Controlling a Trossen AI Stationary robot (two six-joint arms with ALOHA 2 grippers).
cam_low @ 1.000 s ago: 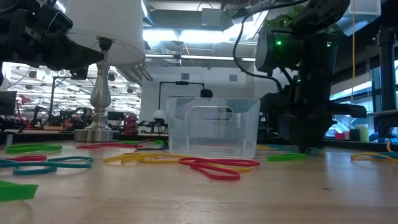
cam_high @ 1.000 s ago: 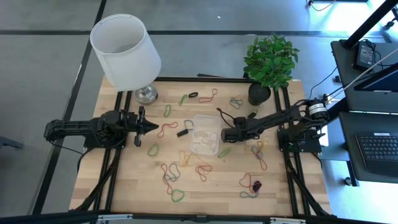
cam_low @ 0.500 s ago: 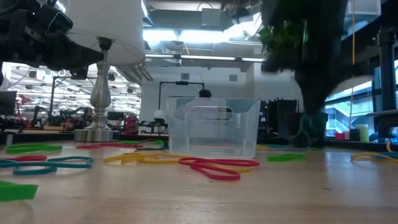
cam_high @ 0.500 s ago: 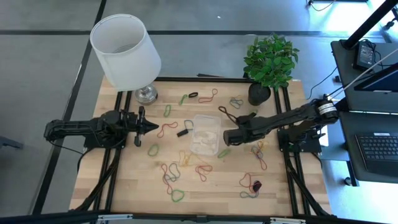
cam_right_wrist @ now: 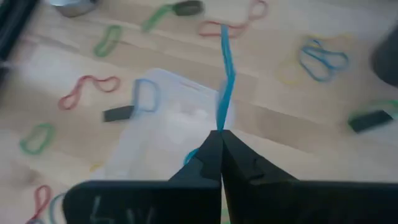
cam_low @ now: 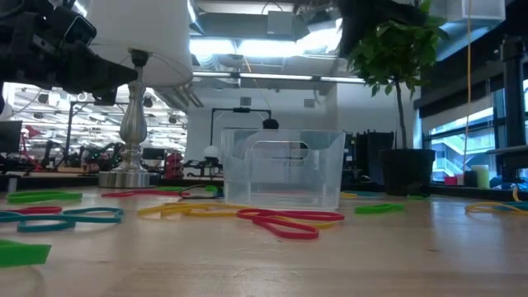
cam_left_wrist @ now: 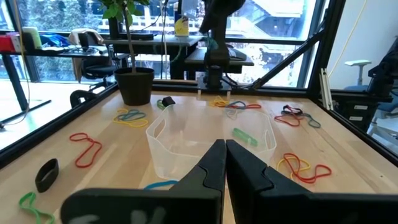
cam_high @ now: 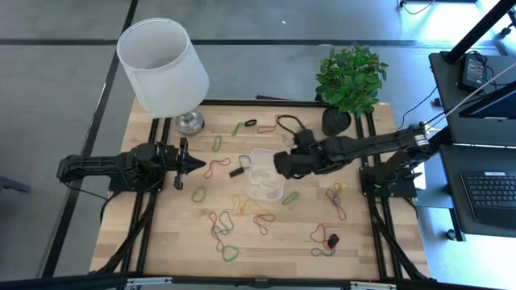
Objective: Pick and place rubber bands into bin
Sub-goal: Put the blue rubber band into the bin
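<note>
**Right hand pinching a blue band over the bin**

My right hand point(cam_high: 282, 163) sits at the bin's point(cam_high: 265, 176) right edge, arm reaching in from the right side of the worktop point(cam_high: 161, 242). In the right wrist view the fingers point(cam_right_wrist: 211, 152) are pressed together on a blue rubber band point(cam_right_wrist: 224, 81), which runs stretched out from the fingertips. The band hangs over the bin's rim; the clear tray lies directly below and ahead of the hand. I can't tell if the band touches the bin wall.

My left hand point(cam_high: 196, 164) waits left of the bin, well apart from it, pointing toward it. In the left wrist view its fingers point(cam_left_wrist: 214, 165) are closed against each other with nothing between them.

The bin is near the worktop's middle, upright, see-through. In the low view it stands behind a red band point(cam_low: 285, 221) and a yellow band point(cam_low: 186, 210) lying flat in front.

The loose rubber bands point(cam_high: 222, 234) are scattered all around: red, green and yellow ones in front of the bin, more to its right point(cam_high: 334, 197) and a few up by the lamp point(cam_high: 165, 60) and the potted plant point(cam_high: 349, 80). A small black clip block point(cam_high: 237, 171) lies just left of the bin, a green band point(cam_high: 290, 196) by its lower right corner.
</note>
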